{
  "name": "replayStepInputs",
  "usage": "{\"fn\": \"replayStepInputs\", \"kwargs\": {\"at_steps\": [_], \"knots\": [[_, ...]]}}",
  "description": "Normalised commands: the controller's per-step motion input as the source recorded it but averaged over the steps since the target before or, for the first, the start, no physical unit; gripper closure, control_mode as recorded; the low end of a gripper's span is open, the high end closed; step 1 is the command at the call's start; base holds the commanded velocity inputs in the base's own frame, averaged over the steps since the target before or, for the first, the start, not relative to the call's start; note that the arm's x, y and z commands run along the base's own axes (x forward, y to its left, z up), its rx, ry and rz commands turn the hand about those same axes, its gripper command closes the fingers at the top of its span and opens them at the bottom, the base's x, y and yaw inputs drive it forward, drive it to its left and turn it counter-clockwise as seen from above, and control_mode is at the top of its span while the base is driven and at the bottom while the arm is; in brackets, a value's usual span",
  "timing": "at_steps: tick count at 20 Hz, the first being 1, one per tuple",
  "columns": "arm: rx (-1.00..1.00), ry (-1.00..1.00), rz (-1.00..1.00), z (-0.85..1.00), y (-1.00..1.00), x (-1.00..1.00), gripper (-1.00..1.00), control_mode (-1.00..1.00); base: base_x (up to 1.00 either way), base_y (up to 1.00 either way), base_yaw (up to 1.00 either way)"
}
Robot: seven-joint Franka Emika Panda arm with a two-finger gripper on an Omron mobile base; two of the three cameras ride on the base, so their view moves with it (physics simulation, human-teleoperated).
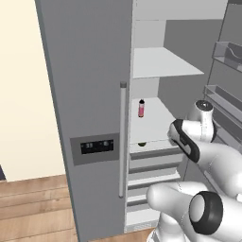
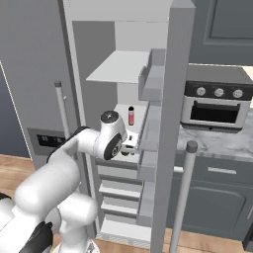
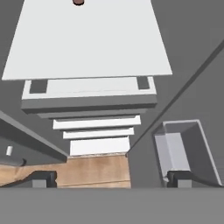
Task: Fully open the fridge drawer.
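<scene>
A: In the left base view, what do you see around the lower shelf (image 1: 153, 120)?

B: A small pink bottle (image 1: 141, 108) stands upright on that shelf, near its left side. Directly under the shelf is the fridge drawer (image 1: 153, 150), the top one of a stack of grey drawers (image 1: 151, 182). It stands out a little more than the ones below. The white arm (image 1: 208, 156) is to the right of the shelf and covers the drawer's right end. The closed fridge door (image 1: 90, 118) with its long handle (image 1: 122, 139) is left of the shelf.

A: And the right base view?

B: The bottle (image 2: 131, 115) is again on the shelf (image 2: 133, 121). The wrist of the arm (image 2: 106, 141) is at the front edge of the shelf, just above the drawer (image 2: 118, 170). The open door with bins (image 2: 150, 148) is to the right of the shelf. I cannot tell how the jaws stand here.

A: The hand view?

B: The camera looks down over the shelf (image 3: 89, 39). The drawer (image 3: 89, 92) is right below the shelf's front edge, with the other drawers (image 3: 97, 131) stepped under it. The two finger tips (image 3: 43, 179) are wide apart, holding nothing. A door bin (image 3: 181, 146) is to the right of the drawers.
</scene>
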Motion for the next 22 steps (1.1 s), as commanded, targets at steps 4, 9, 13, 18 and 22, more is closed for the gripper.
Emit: {"fn": "replayStepInputs", "kwargs": {"at_steps": [4,9,13,18,22], "knots": [[-0.11,0.0,0.0,0.0,0.12,0.17,-1.0,-1.0,0.0,0.0,0.0],[0.0,0.01,0.0,0.0,0.17,0.07,-1.0,-1.0,0.0,0.0,0.0],[0.0,0.0,0.0,0.0,0.42,0.0,-1.0,-1.0,0.0,0.0,0.0],[0.0,0.0,0.0,0.0,0.13,0.0,-1.0,-1.0,0.0,0.0,0.0],[0.0,0.0,0.0,0.0,0.0,0.29,-1.0,-1.0,0.0,0.0,0.0]]}}
